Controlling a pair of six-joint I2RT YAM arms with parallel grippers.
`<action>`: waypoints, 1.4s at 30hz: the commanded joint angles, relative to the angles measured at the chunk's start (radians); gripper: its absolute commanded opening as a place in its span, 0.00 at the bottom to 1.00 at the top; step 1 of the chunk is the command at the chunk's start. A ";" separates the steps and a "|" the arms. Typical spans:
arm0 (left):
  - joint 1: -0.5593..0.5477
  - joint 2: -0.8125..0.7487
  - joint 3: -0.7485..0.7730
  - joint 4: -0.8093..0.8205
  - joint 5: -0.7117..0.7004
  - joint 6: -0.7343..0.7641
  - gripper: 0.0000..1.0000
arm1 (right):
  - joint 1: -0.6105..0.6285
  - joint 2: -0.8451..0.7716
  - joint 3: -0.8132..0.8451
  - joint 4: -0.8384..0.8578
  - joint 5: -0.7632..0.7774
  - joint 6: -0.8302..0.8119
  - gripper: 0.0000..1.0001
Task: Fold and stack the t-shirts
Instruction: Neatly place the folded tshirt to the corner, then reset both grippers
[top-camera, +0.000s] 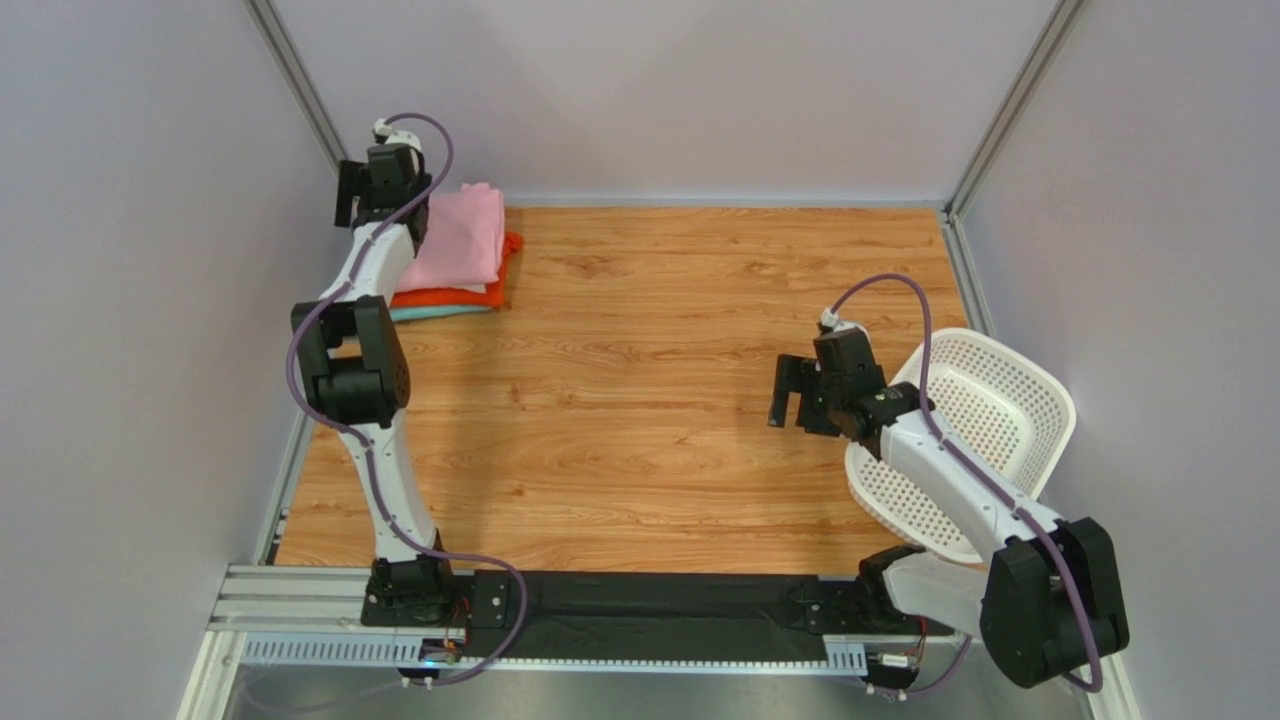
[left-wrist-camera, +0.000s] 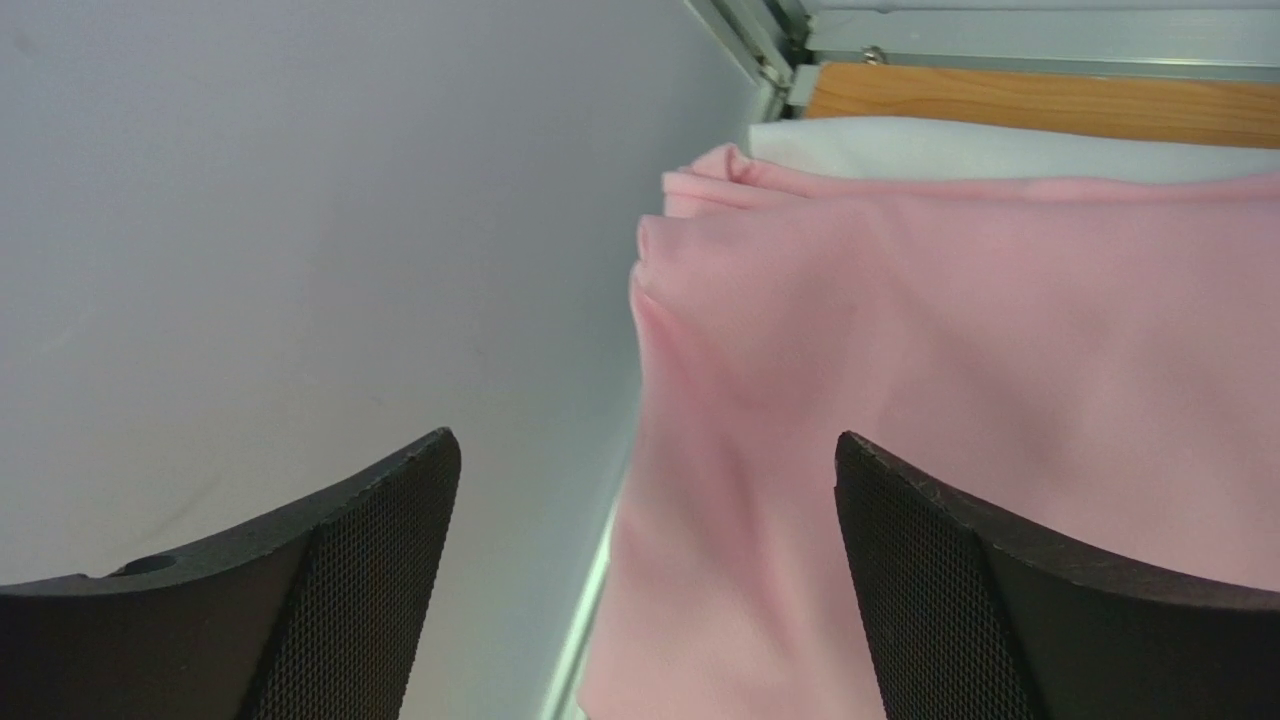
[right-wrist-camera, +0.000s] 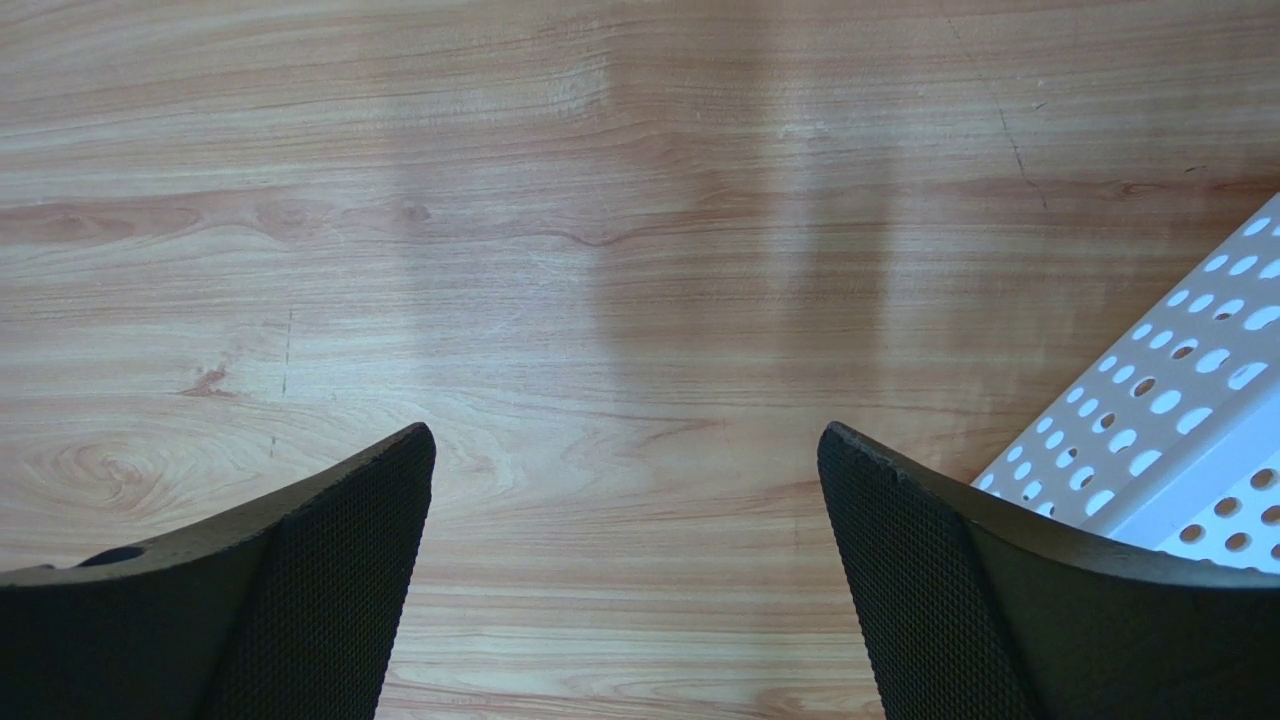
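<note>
Right gripper (right-wrist-camera: 624, 432) hovers over the bare table (top-camera: 676, 375) beside the basket (top-camera: 1037, 393) at the near right edge, jaws wide and empty, apparently idle. At the far left corner, the left gripper (left-wrist-camera: 643, 437) stands wide and empty over the stacked t-shirts (top-camera: 466, 255), pink shirt (left-wrist-camera: 977, 345) topmost.

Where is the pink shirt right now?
In the top view, the pink shirt lies folded on top of the shirt pile in the far left corner of the table, right beside the open left gripper.
</note>
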 joint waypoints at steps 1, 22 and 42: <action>-0.010 -0.156 0.050 -0.107 0.108 -0.181 1.00 | -0.004 -0.055 0.026 0.002 -0.004 0.010 1.00; -0.327 -0.753 -0.349 -0.274 0.513 -0.753 1.00 | -0.004 -0.247 -0.008 -0.028 -0.062 0.005 1.00; -0.579 -1.440 -1.195 -0.417 0.199 -0.912 1.00 | -0.004 -0.295 -0.052 0.038 -0.110 0.005 1.00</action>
